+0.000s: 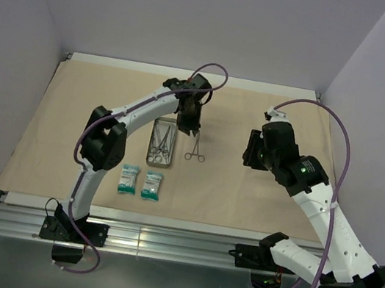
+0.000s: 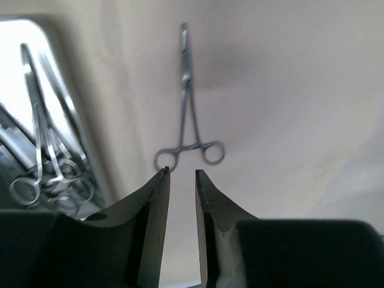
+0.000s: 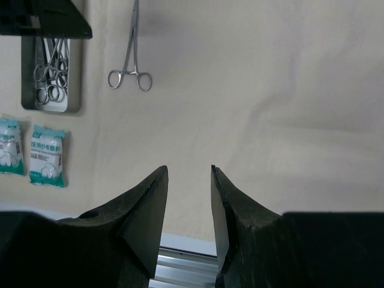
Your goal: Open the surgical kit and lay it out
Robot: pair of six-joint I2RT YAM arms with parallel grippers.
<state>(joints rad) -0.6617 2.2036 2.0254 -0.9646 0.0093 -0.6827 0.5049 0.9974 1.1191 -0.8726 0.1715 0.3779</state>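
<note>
One forceps (image 2: 186, 77) lies flat on the drape (image 2: 288, 90), just beside the tray (image 3: 51, 108). It is judged to be light, rigid, slippery steel, best pinched across the shanks. Left gripper (image 2: 180, 172) and right gripper (image 3: 189, 169) stand partly open, empty.

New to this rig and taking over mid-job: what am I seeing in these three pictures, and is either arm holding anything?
Two robot arms stand side by side, each ending in a two-finger gripper. One picture looks down from above and behind them. The other two come from cameras on the wrists, so the dark prongs at the bottom are that gripper's own fingers. A tan wrap covers the table. On it: a metal tray holding ring-handled instruments, one pair of forceps lying alone right of it, and two teal-white packets nearer the arms. The left gripper hovers by the lone forceps, the right gripper over bare wrap. Both are open and hold nothing.
</note>
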